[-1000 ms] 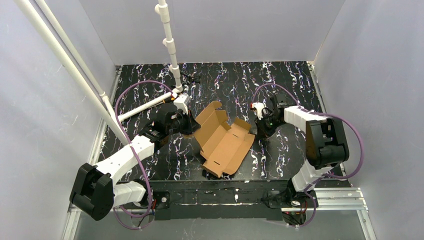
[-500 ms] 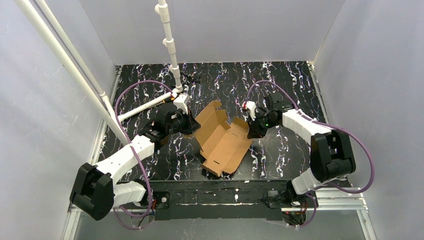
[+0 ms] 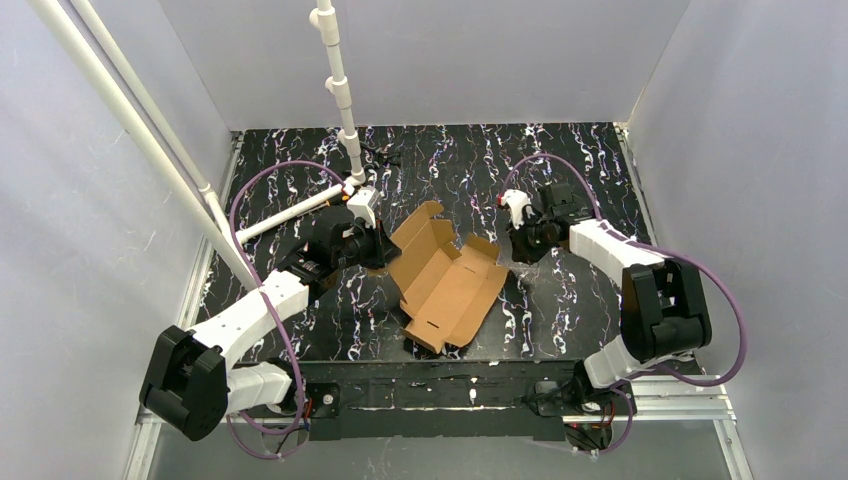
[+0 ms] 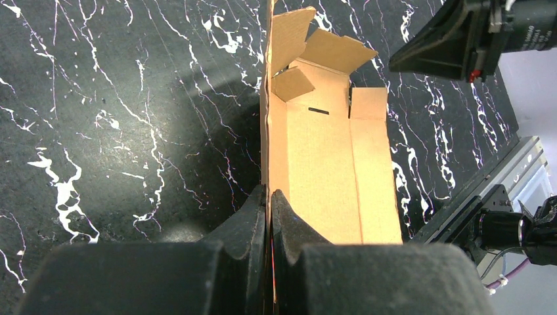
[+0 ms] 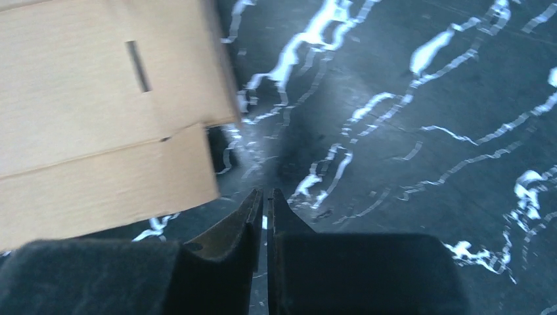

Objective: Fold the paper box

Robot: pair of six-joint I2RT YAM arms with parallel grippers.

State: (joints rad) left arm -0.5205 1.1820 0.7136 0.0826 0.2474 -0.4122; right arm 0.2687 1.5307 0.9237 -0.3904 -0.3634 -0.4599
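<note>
Centrally, box (image 3: 447, 285) half-folded, left gripper (image 4: 269, 192) pinching its upright wall, right gripper (image 5: 265, 194) nearly closed, empty, just beside it.

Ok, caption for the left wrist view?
Left gripper pinches a wall of the partly folded brown cardboard box on a black marbled table.

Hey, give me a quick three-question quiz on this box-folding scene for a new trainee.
1. True or false: the left gripper is clamped on an upright wall of the paper box.
2. Multiple choice: what does the right gripper hold? A) a box flap B) nothing C) a marker
3. Fill in: the box sits, its inside facing up, on the black marbled ____.
Key: 1 true; 2 B; 3 table.
</note>
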